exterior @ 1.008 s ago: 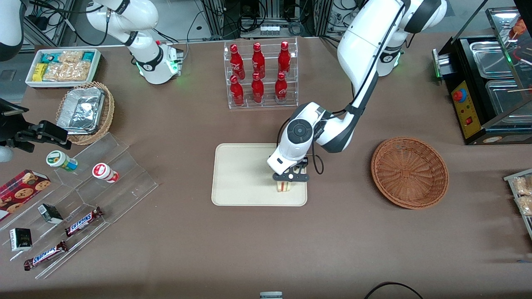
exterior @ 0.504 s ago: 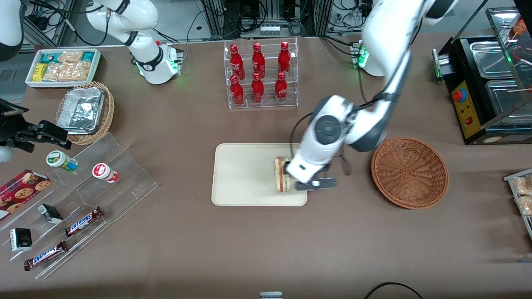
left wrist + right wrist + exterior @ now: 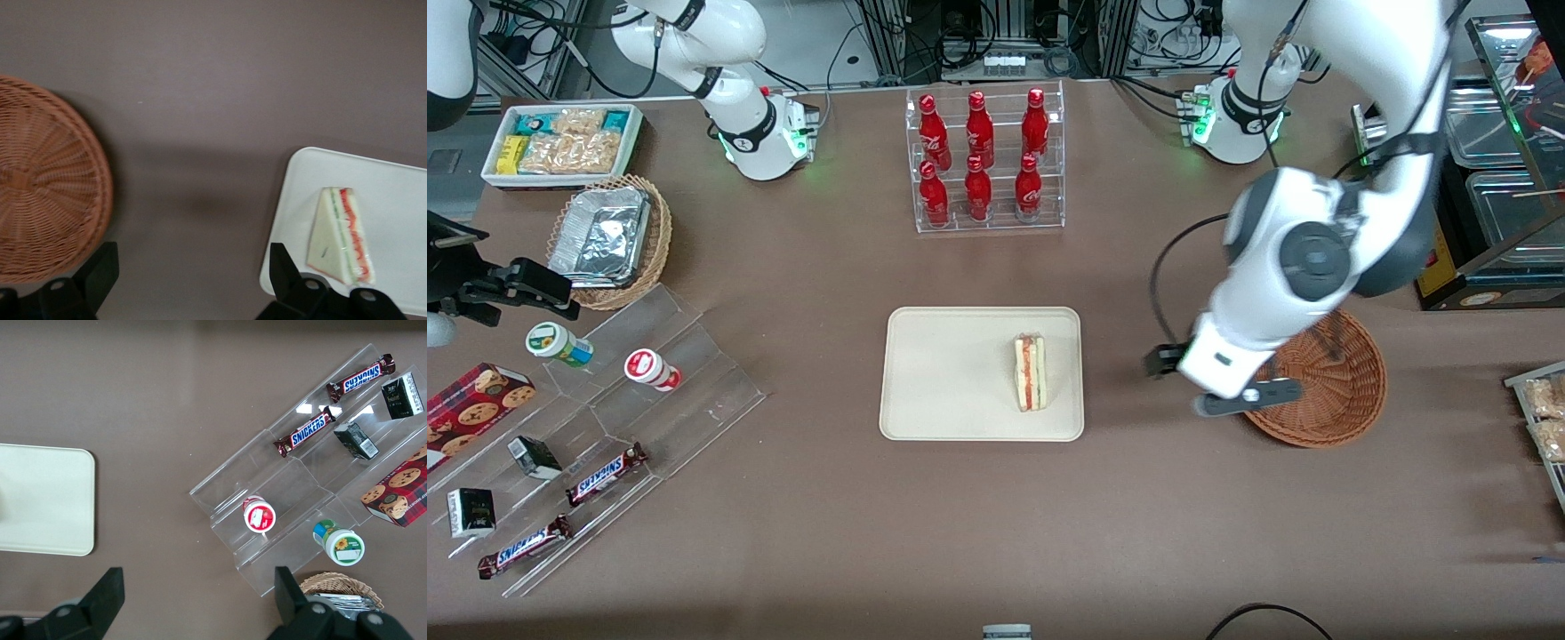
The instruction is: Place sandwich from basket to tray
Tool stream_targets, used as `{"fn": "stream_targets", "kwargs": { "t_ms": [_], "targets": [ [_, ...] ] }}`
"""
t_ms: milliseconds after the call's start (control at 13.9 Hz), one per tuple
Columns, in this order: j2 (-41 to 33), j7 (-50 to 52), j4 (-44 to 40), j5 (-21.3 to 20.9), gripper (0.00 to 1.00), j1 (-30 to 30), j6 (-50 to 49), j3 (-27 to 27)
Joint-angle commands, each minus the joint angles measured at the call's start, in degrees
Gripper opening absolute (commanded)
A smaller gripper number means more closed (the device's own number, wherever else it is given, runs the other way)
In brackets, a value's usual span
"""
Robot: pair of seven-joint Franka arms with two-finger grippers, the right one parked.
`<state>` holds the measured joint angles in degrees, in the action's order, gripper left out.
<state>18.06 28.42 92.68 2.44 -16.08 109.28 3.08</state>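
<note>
The sandwich (image 3: pixel 1031 372), a pale wedge with red and green layers, lies on the cream tray (image 3: pixel 943 373) near the tray's edge toward the working arm's end. My gripper (image 3: pixel 1203 380) hangs open and empty above the bare table between the tray and the brown wicker basket (image 3: pixel 1347 382), and my arm covers part of the basket's rim. In the left wrist view the gripper (image 3: pixel 192 280) has only brown tabletop between its fingers, with the basket (image 3: pixel 47 200) beside one finger and the tray (image 3: pixel 393 193) with the sandwich (image 3: pixel 339 235) beside the other. The basket holds nothing.
A clear rack of red bottles (image 3: pixel 984 160) stands farther from the camera than the tray. Toward the parked arm's end are a stepped acrylic shelf with snack bars (image 3: pixel 605 418), a foil-container basket (image 3: pixel 609 240) and a snack box (image 3: pixel 560 142). A black warmer (image 3: pixel 1476 178) stands past the basket.
My gripper let go of the sandwich, rose, and swung away from the tray toward the basket. The sandwich stays lying on the tray.
</note>
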Motion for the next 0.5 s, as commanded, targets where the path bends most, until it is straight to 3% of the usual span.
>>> {"fn": "stream_targets", "kwargs": {
  "t_ms": [0, 432],
  "targets": [
    [-5.3, -4.4, 3.4, -0.1, 1.0, 2.9, -2.9, 0.5],
    [-11.7, -13.0, 5.2, -0.1, 1.0, 10.7, -8.3, -0.3]
  ]
}}
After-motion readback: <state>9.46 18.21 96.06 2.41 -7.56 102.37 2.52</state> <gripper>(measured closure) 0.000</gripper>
